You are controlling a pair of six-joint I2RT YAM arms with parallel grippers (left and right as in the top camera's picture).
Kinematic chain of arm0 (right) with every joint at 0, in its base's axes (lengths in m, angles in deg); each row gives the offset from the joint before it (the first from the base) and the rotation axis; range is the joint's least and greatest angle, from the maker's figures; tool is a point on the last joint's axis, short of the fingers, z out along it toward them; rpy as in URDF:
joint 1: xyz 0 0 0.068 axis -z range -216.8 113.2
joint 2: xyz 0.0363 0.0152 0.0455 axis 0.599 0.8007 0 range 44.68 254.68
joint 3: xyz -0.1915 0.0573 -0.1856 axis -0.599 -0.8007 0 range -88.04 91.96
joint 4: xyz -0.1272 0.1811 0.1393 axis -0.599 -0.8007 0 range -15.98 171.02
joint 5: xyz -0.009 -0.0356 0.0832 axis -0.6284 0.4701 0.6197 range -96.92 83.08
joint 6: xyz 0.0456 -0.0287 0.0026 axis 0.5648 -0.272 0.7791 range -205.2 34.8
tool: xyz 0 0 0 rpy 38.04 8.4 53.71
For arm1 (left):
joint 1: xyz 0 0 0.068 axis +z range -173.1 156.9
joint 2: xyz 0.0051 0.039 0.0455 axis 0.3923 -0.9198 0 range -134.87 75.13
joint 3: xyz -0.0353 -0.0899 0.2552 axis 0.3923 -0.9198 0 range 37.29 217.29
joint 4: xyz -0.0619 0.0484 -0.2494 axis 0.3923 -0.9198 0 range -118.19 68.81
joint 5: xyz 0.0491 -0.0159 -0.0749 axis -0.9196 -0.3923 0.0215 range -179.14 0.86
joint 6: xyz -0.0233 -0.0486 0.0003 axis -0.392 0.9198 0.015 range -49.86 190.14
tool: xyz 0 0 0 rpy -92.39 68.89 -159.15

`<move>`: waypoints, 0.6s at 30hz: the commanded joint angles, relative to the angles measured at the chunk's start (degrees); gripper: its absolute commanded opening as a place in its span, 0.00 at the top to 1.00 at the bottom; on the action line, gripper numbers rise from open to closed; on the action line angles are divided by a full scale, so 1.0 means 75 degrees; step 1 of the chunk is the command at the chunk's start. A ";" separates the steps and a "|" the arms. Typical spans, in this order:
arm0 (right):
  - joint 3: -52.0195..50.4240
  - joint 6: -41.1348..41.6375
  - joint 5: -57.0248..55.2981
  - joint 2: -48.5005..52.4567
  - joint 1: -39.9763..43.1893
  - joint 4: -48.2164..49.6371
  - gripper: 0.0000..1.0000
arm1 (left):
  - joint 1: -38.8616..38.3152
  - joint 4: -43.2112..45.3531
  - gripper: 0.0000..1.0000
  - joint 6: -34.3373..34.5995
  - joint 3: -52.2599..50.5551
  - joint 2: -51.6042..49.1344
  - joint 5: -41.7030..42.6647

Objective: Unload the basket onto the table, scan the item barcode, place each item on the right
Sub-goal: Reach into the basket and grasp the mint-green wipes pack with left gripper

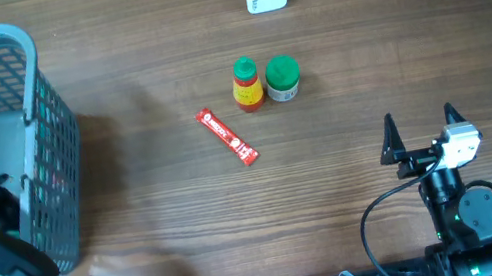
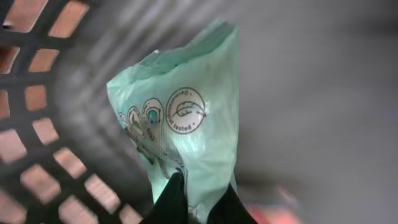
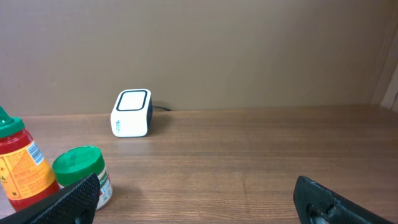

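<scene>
Basket (image 1: 40, 123) at the left of the table (image 1: 191, 229) holds the green pouch (image 2: 186, 118), with the left tool (image 2: 199, 200) pinched shut on one edge. The pouch looks soft, light and floppy, so a seam is probably the best grip. Right tool (image 1: 418, 118) sits wide open and empty, near right.

The pale green packet (image 2: 186, 124) bears round seals, one ending in "tested"; the red sachet's (image 1: 226, 136) white lettering is too small to read.
</scene>
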 commanded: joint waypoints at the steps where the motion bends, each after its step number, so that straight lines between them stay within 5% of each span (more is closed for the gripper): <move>1: -0.0009 -0.0085 0.0096 -0.0047 -0.0032 0.0017 0.00 | 0.0047 -0.0321 0.96 -0.0478 0.1306 0.1352 0.0029; 13: -0.0009 -0.0082 0.0093 -0.0047 -0.0032 0.0017 0.00 | 0.0041 -0.0210 0.96 -0.0583 0.1766 0.4508 -0.0192; 18: -0.0009 -0.0087 0.0096 -0.0047 -0.0032 0.0017 0.00 | 0.0038 -0.0073 0.96 -0.0592 0.1766 0.5187 0.1448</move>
